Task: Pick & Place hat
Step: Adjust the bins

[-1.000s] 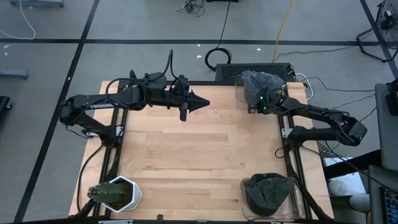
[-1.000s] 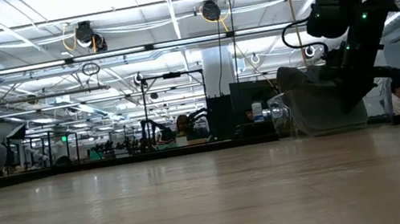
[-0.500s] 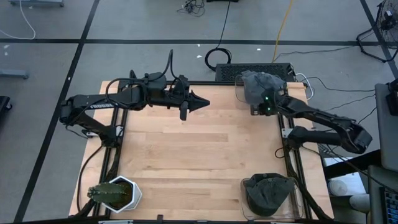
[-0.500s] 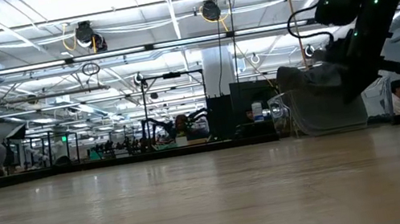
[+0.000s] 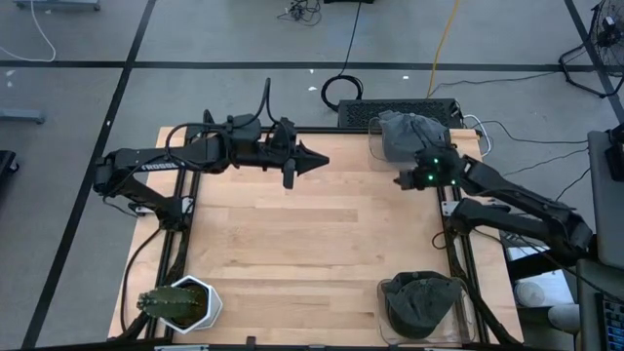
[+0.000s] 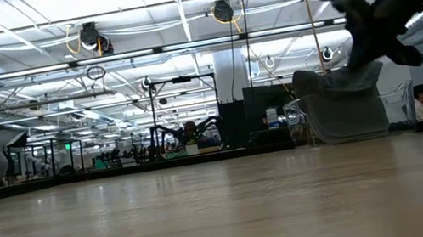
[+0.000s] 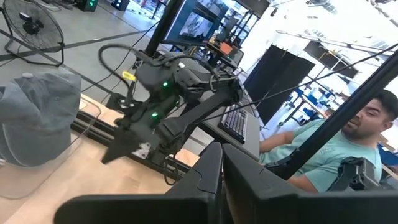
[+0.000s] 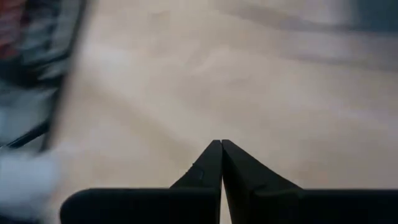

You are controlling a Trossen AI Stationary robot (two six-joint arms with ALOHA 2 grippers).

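At the near left corner of the desk (image 5: pixel 292 234), a potted plant (image 5: pixel 175 302) is seen in a white pot. The left tool (image 5: pixel 317 161) is held above the far middle of the desk, its fingers pressed together on nothing. A grey hat (image 5: pixel 408 135) is seen in a clear bin (image 5: pixel 374 146) at the far right corner. Just beside it, the right tool (image 5: pixel 402 181) is held empty, fingers closed. Another hat (image 5: pixel 421 300) lies in a bin at the near right.
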